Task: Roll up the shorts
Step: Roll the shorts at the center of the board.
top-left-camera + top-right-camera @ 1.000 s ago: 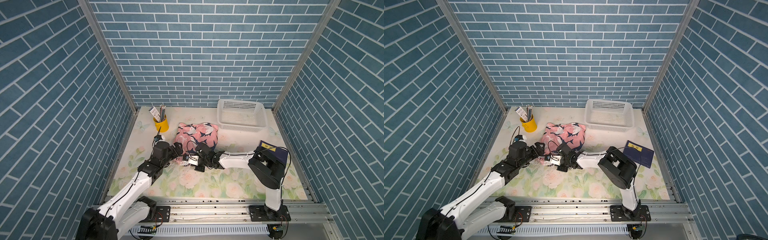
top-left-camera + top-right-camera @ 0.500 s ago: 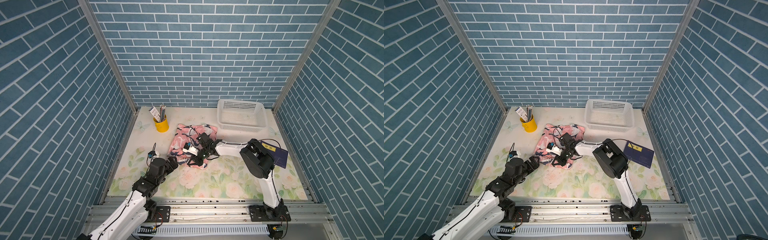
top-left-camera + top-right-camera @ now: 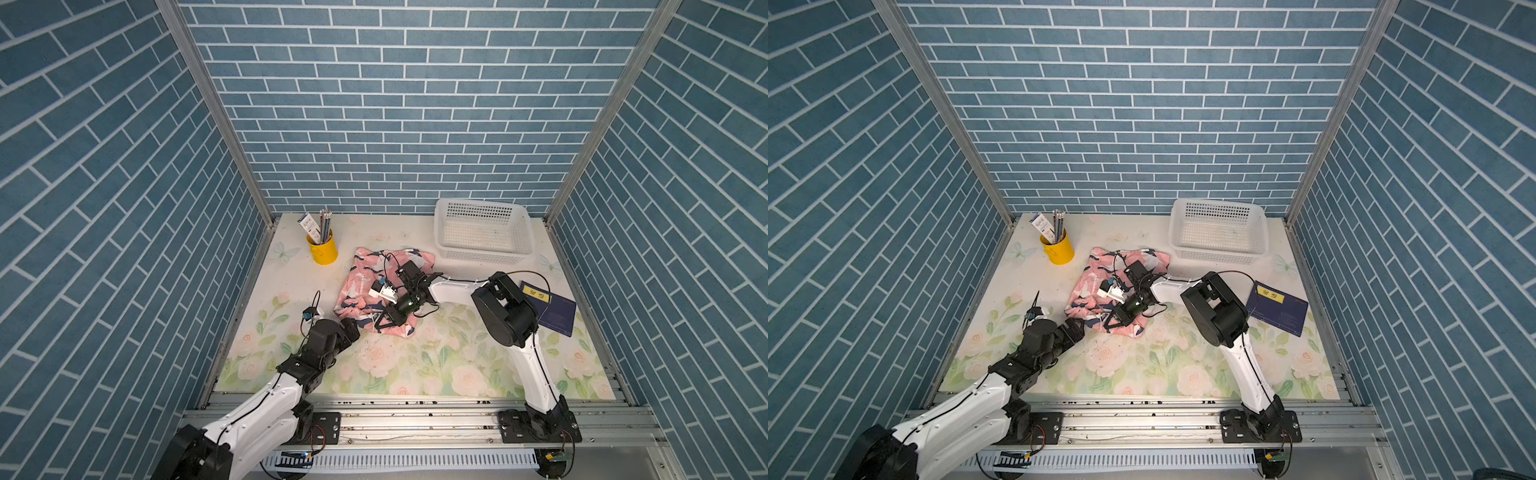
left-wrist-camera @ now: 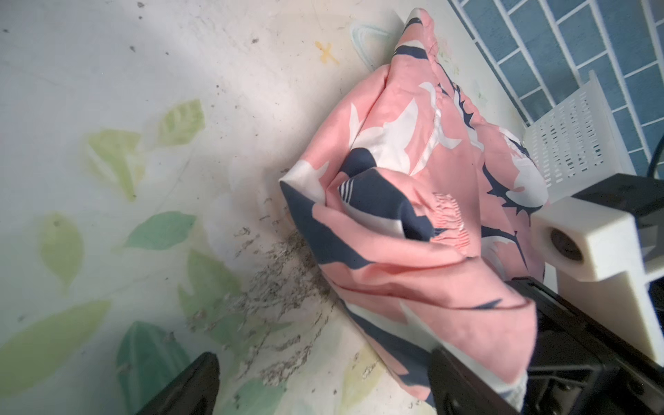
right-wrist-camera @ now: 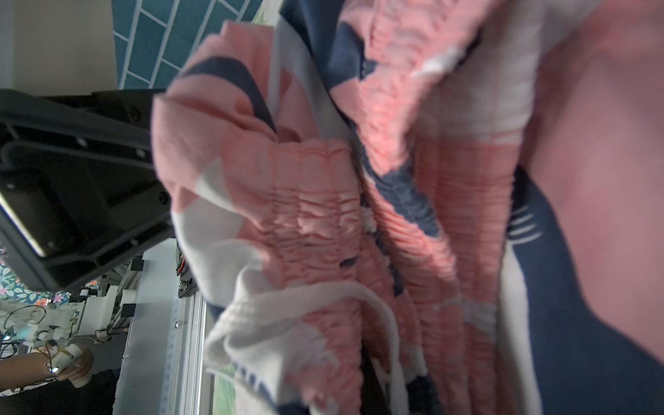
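Note:
The pink shark-print shorts (image 3: 361, 270) (image 3: 1096, 274) lie crumpled in the middle of the floral mat. My right gripper (image 3: 387, 322) (image 3: 1116, 321) rests on their near edge, shut on a fold of the fabric. The right wrist view is filled by the gathered waistband (image 5: 323, 201) and the white drawstring (image 5: 316, 298), which hide the jaws. My left gripper (image 3: 351, 328) (image 3: 1077, 328) (image 4: 323, 388) is open and empty just left of the shorts' front corner (image 4: 413, 215). One of its fingertips (image 4: 460, 381) sits at the fabric's edge.
A yellow cup of pencils (image 3: 322, 249) stands at the back left. A white mesh basket (image 3: 482, 232) (image 4: 567, 143) sits at the back right. A dark blue book (image 3: 552, 311) lies by the right wall, behind my right elbow. Brick walls close three sides.
My left arm drew back from the shorts towards the front, open throughout. My right arm swung its elbow leftward, and the bunched shorts now lie flatter and further forward.

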`<state>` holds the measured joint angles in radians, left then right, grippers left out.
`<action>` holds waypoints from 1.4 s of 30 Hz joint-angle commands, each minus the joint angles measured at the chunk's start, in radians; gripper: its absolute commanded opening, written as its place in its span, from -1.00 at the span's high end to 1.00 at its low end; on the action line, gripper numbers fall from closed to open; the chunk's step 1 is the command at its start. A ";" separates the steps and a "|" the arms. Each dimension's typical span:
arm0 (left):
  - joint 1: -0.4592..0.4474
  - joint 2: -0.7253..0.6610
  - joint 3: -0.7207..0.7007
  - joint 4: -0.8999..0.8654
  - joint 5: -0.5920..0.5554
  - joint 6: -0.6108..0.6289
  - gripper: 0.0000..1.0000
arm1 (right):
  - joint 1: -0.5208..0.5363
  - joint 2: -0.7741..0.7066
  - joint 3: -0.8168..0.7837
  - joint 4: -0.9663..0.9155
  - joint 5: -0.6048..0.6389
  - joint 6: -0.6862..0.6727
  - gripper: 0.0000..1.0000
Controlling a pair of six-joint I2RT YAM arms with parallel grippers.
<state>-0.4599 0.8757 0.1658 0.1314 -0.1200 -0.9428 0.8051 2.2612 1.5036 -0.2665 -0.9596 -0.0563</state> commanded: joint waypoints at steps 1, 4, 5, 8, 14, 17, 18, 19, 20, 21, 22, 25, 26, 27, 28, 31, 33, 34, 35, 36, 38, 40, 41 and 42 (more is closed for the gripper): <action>-0.005 0.062 -0.021 0.234 -0.024 0.025 -0.96 | -0.006 0.049 0.007 -0.069 0.028 0.026 1.00; -0.004 0.144 -0.015 0.330 -0.017 0.037 -0.98 | -0.009 0.055 0.006 -0.069 0.026 0.030 1.00; -0.003 0.184 -0.003 0.352 -0.010 0.042 -0.98 | -0.009 0.057 0.008 -0.068 0.021 0.030 1.00; -0.002 0.298 0.025 0.413 -0.004 0.054 -0.96 | -0.010 0.058 0.005 -0.063 0.015 0.032 1.00; 0.015 0.445 0.074 0.468 -0.011 0.045 -0.87 | -0.014 0.064 0.001 -0.067 0.009 0.033 1.00; 0.024 0.476 0.082 0.485 -0.007 0.031 -0.68 | -0.015 0.070 0.004 -0.069 0.007 0.036 1.00; 0.028 0.487 0.087 0.486 0.000 0.025 -0.50 | -0.016 0.070 0.004 -0.069 0.011 0.036 1.00; 0.031 0.495 0.094 0.481 0.002 0.023 -0.36 | -0.017 0.070 0.002 -0.069 0.018 0.039 1.00; 0.031 0.501 0.101 0.476 0.003 0.023 -0.12 | -0.018 0.068 0.001 -0.068 0.026 0.041 1.00; 0.031 0.506 0.108 0.463 0.002 0.022 0.11 | -0.020 0.064 -0.002 -0.067 0.031 0.042 1.00; 0.033 0.507 0.115 0.447 -0.003 0.020 0.30 | -0.022 0.061 -0.007 -0.061 0.036 0.049 1.00; 0.041 0.493 0.122 0.411 -0.009 0.023 0.77 | -0.037 0.042 -0.025 -0.039 0.052 0.068 0.96; 0.046 0.485 0.122 0.398 -0.009 0.021 0.90 | -0.040 0.035 -0.028 -0.039 0.063 0.070 0.88; 0.051 0.476 0.122 0.383 -0.008 0.021 0.98 | -0.044 0.020 -0.033 -0.037 0.104 0.074 0.74; 0.056 0.469 0.127 0.364 -0.008 0.021 1.00 | -0.046 0.006 -0.040 -0.034 0.150 0.077 0.63; 0.060 0.458 0.144 0.314 -0.004 0.035 1.00 | -0.047 -0.057 -0.083 -0.021 0.322 0.070 0.30; 0.060 0.460 0.159 0.288 0.002 0.044 1.00 | -0.047 -0.125 -0.129 -0.002 0.405 0.057 0.19; 0.061 0.460 0.164 0.274 0.004 0.044 1.00 | -0.047 -0.157 -0.157 0.010 0.453 0.048 0.17; 0.061 0.459 0.170 0.264 0.004 0.044 1.00 | -0.047 -0.184 -0.179 0.017 0.495 0.041 0.15; 0.061 0.456 0.176 0.255 0.009 0.048 1.00 | -0.046 -0.220 -0.213 0.035 0.580 0.037 0.10; 0.060 0.455 0.192 0.229 0.013 0.053 1.00 | -0.036 -0.277 -0.261 0.046 0.738 0.017 0.06; 0.060 0.462 0.217 0.195 0.022 0.059 1.00 | -0.020 -0.322 -0.297 0.054 0.895 0.001 0.05; 0.060 0.469 0.230 0.179 0.030 0.061 1.00 | -0.011 -0.345 -0.317 0.068 0.955 -0.011 0.06; 0.060 0.474 0.243 0.164 0.035 0.065 1.00 | 0.006 -0.381 -0.347 0.096 1.016 -0.028 0.05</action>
<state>-0.4152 1.3411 0.3653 0.3965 -0.0696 -0.9104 0.7876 1.9621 1.2301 -0.1844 -0.3447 -0.0097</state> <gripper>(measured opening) 0.082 0.471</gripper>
